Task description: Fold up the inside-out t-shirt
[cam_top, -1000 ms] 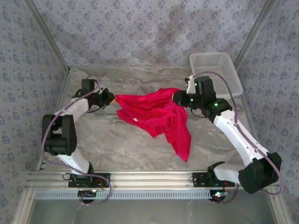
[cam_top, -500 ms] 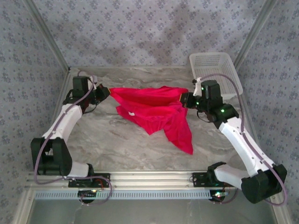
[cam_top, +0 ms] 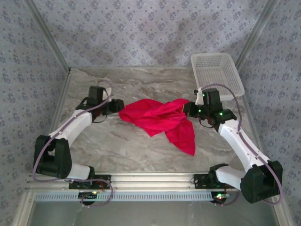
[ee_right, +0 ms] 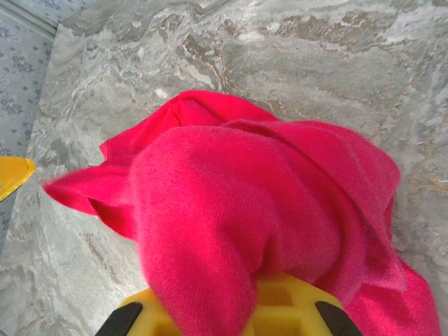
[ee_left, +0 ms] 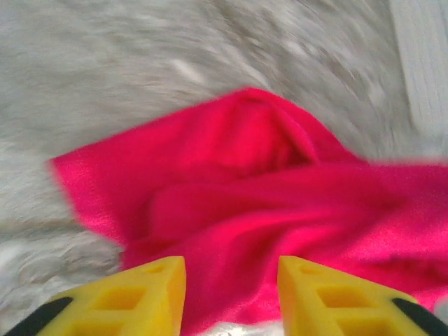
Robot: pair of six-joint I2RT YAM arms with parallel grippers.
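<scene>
Marble table [cam_top: 117, 146] from above: I see the shirt [cam_top: 157, 117] bunched mid-table between both arms, with the left gripper [cam_top: 116, 106] at its left edge and the right gripper [cam_top: 184, 108] at its right. Left wrist: my yellow fingers [ee_left: 150, 294] stand spread, red cloth just ahead. Right wrist: the shirt drapes over the gripper, pinched tight.

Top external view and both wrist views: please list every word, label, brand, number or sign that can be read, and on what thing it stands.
No text can be read in any view.
The red t-shirt is plain: no print or tag is visible.
The white basket bears no marking.
The left arm and the right arm carry no legible letters.
</scene>
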